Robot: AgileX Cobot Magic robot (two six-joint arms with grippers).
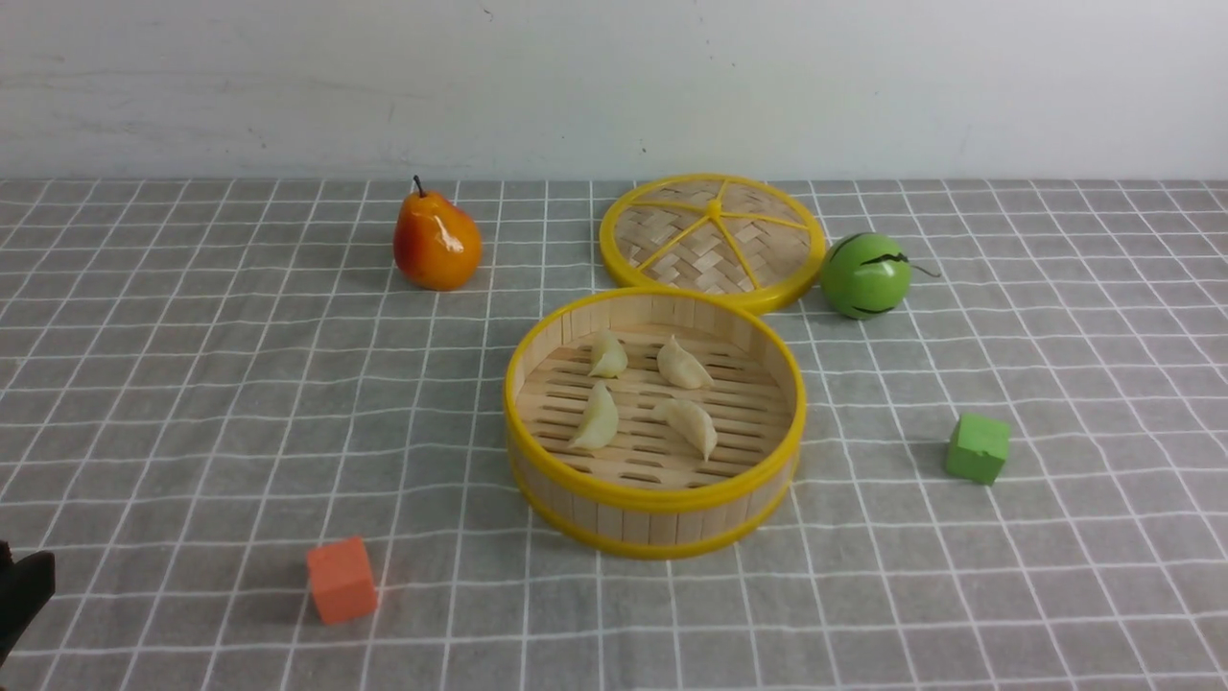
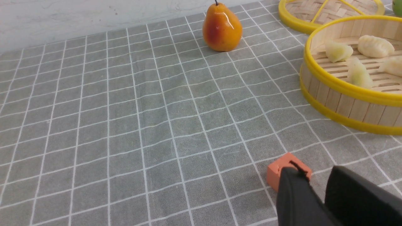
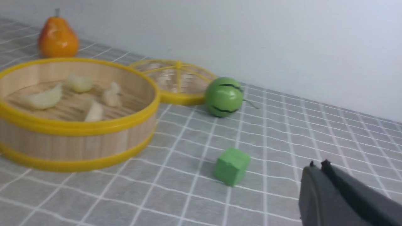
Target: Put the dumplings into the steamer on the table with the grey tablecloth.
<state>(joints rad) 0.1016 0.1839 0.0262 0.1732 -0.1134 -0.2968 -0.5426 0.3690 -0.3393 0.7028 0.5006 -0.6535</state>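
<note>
Dumplings, pale pleated crescents in round bamboo steamer, look light, slick: pinch mid-belly. Left pincer narrowly parted, empty; right pincer closed.

Grey tablecloth with thin white lines forming a square grid. Just past the matt black left gripper, a plain orange foam cube. Farther from it, a glossy plastic pear, orange flushed with red, dark stem. Off to that gripper's side, a round bamboo steamer: pale wood strips, slatted floor, bright yellow rims. Inside, four pale cream crescent dumplings with pleated edges. Behind it, a flat woven bamboo lid, tan herringbone weave, yellow rim and spokes. Ahead of the black right gripper, a plain green foam cube; beyond that, a shiny green ball with jagged black stripes.
</note>
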